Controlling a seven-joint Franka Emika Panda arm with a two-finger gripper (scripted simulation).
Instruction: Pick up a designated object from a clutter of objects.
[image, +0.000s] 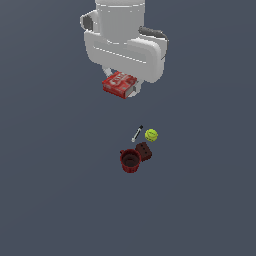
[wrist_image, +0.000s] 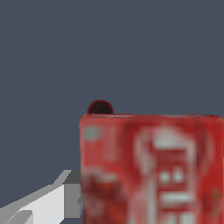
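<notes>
The flat red box (image: 119, 84) with white lettering hangs under the white arm, lifted well above the other items. My gripper (image: 125, 89) is shut on it; the fingers are mostly hidden by the arm and the box. In the wrist view the box (wrist_image: 151, 168) fills the frame close up, with one grey-white finger (wrist_image: 52, 201) against its side. The rest of the clutter lies on the ground: a dark red mug (image: 130, 160), a brown block (image: 144, 150), a yellow-green ball (image: 151, 135) and a thin black-and-white marker (image: 137, 133). The mug's rim (wrist_image: 100, 107) peeks over the box's edge.
The plain dark grey floor (image: 50, 190) spreads all around the small cluster. The arm's bulky white body (image: 125, 40) fills the upper middle of the exterior view.
</notes>
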